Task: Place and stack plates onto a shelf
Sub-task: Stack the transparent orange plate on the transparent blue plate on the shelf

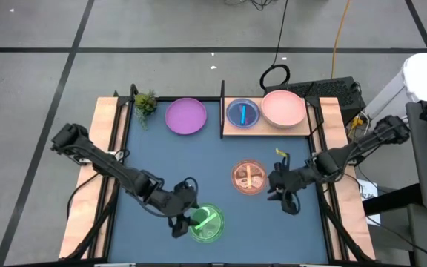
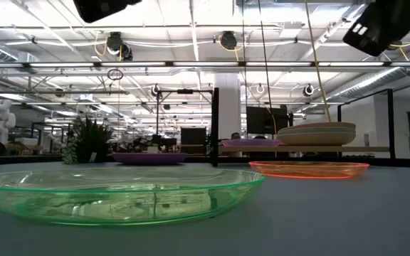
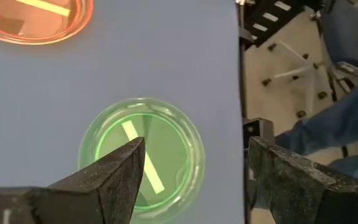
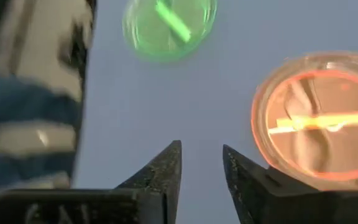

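The green translucent plate [image 2: 119,193] lies closest to the low camera, flat on the blue counter [image 1: 221,159] near its front edge, with a bright green stick-like piece [image 3: 143,165] lying across its inside. The left gripper [image 1: 184,219] hangs just over this plate's left rim; its fingers [image 3: 107,177] are spread wide apart, one over the plate and the other over the counter, and they hold nothing.

To the right and farther back, the orange-brown translucent plate [image 1: 249,178] rests on the counter with stick-like pieces in it. The right gripper [image 1: 283,190] is just beside its right rim, the fingers [image 4: 160,171] parted by a narrow gap with nothing between them.

Along the back, the light-wood shelf [image 1: 267,128] carries a small cyan translucent plate [image 1: 243,113] next to its thin black upright [image 1: 222,110], and a stack of larger plates topped by a pink one [image 1: 284,108] toward its other end. The purple plate [image 1: 185,116] sits on the counter to the left of the upright, apart from the shelf. A small green plant [image 1: 145,103] stands at the back left corner, near the purple plate.
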